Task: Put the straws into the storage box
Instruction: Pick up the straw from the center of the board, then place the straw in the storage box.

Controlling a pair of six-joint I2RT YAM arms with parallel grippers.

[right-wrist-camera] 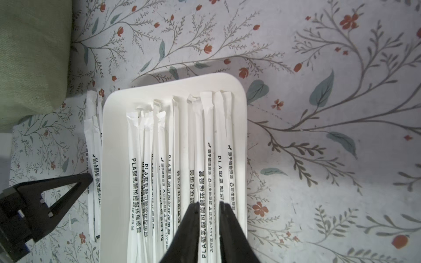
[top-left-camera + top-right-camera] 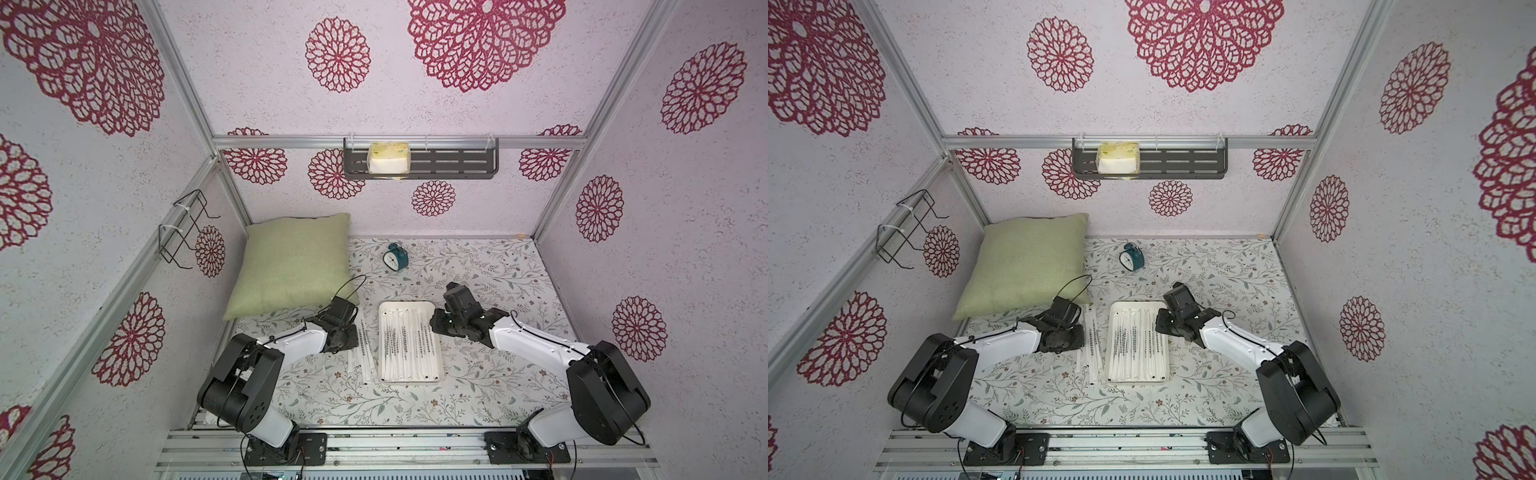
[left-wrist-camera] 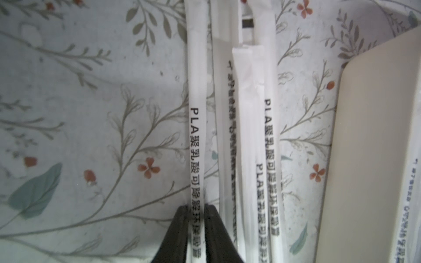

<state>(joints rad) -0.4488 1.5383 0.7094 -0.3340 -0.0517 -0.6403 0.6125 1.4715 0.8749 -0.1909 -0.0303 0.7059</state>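
The storage box (image 2: 411, 305) is a shallow white tray at mid-table, and it also shows in the wrist views (image 3: 364, 136) (image 1: 182, 84). Several paper-wrapped straws (image 2: 409, 349) (image 1: 170, 148) lie lengthwise in it. More loose straws (image 2: 363, 353) (image 2: 1092, 353) lie on the cloth just left of the tray. My left gripper (image 2: 357, 334) (image 3: 197, 206) is down at these, its jaws a little apart on both sides of one printed straw (image 3: 197, 136), not yet closed on it. My right gripper (image 2: 433, 324) (image 1: 209, 203) hovers over the tray's right side with its jaws a little apart and nothing held.
A green pillow (image 2: 291, 266) fills the back left of the table. A teal alarm clock (image 2: 395, 257) stands behind the tray. A dark slotted shelf (image 2: 457, 164) hangs on the back wall and a wire rack (image 2: 187, 228) on the left wall.
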